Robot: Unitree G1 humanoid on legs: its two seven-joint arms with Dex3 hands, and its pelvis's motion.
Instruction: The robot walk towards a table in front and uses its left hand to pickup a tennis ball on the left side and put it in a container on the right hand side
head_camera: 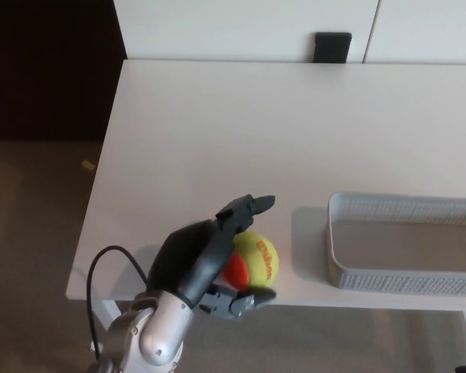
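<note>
1. Left hand (pixel 217 260) clamps the ball (pixel 260 259), fingers hiding its left side.
2. Ball: near the worktop's (pixel 217 132) front edge, left of the basket (pixel 396 280), lettering facing it.
3. Basket's right end is cut off.

Yellow-orange tennis ball (pixel 258 260) near white container (pixel 388 280)

Only the left arm in shot here. The left hand (pixel 206 260) is matte black, with a smooth rounded shell across its back. It has thick, blocky fingers (pixel 247 208) built from dark grey segments. Just behind the hand the forearm (pixel 151 338) switches to bright silver, glossy and rounded like a capsule. And there's a thin black cable (pixel 111 248), looping out behind the hand.
</note>
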